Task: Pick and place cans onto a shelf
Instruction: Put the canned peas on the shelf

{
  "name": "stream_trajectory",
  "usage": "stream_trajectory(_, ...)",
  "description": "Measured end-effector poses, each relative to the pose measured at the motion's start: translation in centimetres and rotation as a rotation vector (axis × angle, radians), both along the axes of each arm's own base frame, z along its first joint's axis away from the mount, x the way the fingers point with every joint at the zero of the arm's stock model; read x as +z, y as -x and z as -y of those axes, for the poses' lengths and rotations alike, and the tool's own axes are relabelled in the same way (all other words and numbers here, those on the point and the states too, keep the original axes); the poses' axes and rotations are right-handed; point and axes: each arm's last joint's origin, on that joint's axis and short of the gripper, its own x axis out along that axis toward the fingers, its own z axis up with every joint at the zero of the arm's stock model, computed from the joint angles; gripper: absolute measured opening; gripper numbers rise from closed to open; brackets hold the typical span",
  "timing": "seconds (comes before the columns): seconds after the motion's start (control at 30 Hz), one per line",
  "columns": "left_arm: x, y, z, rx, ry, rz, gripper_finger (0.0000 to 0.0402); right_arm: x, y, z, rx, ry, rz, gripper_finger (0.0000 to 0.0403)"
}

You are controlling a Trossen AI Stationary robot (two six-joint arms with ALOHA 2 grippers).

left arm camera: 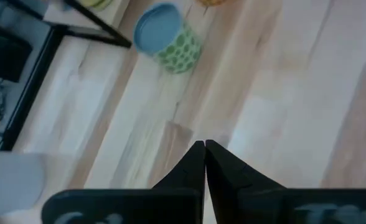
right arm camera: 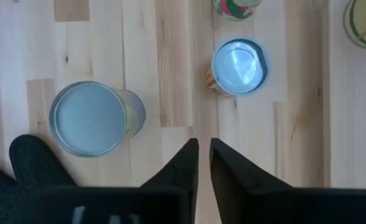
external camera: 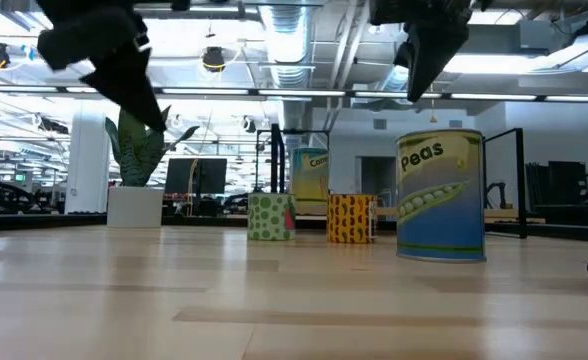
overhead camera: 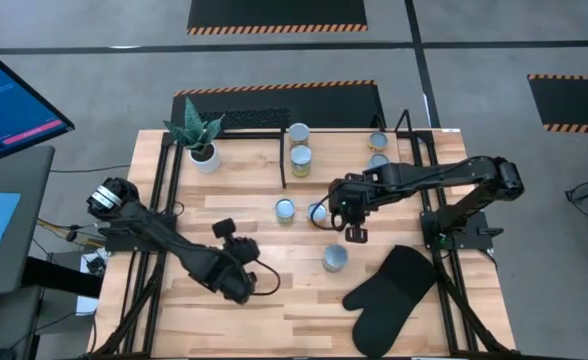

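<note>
Peas can (external camera: 440,195) stood closest in the low view, right of centre, with the orange can (external camera: 350,218) and green can (external camera: 270,216) farther back. In the high view the right gripper (overhead camera: 354,228) hung at mid-frame between the peas can (overhead camera: 335,258) and the orange can (overhead camera: 319,212), directly over neither. Its fingers were only narrowly apart and held nothing. I judged that gap too small for either can, so a descent like this would probably strike a lid or rim and tip or shove the can; the fingers needed to spread and centre first. The mitt (overhead camera: 386,292) lay just beside the peas can at lower right, and a finger going down on that side could snag it. A wide spread could also nudge the orange can into the green can (overhead camera: 285,210), which stood near it. The shelf (overhead camera: 249,120) sat at upper centre, with two cans (overhead camera: 300,145) at its left end. Its thin black bars flanked the way in, so a carried can might clip one. The plant (overhead camera: 202,140) stood well left of the shelf, clear of that path. Two more cans (overhead camera: 378,150) waited at the shelf's right end. The left gripper (left arm camera: 204,144) was moving at lower left of the high view, fingers pressed together and empty.
</note>
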Motion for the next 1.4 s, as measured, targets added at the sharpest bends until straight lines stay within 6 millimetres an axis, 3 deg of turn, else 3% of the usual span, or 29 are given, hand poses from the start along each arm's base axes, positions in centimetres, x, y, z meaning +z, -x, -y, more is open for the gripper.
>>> stream_trajectory(0.23, -2.0, 0.8, -1.5, 0.060, -0.015, -0.071, 0.0048, -0.6, -0.5, -0.2, -0.007, -0.025, -0.019, 0.0122)
stream_trajectory(0.47, -2.3, 0.8, -2.0, -0.025, -0.079, -0.147, 0.0113, -3.5, -2.2, -1.3, 0.063, -0.009, -0.120, 0.0163)
stream_trajectory(0.7, -2.3, 0.9, -2.1, -0.169, -0.142, -0.283, 0.0139, -6.2, -3.1, -2.1, 0.130, 0.010, -0.243, 0.0171)
stream_trajectory(0.97, -3.2, 2.1, -5.4, -0.130, -0.176, -0.409, 0.0139, -5.7, -2.6, -2.0, 0.125, 0.011, -0.257, 0.0162)
stream_trajectory(1.17, -2.8, 2.6, -7.8, -0.110, -0.024, -0.257, 0.0139, -4.2, -3.0, -2.3, 0.131, 0.010, -0.221, 0.0158)
stream_trajectory(1.4, -1.6, 2.2, -7.5, -0.341, 0.374, 0.083, 0.0139, -3.7, -3.2, -2.6, 0.109, -0.001, -0.192, 0.0160)
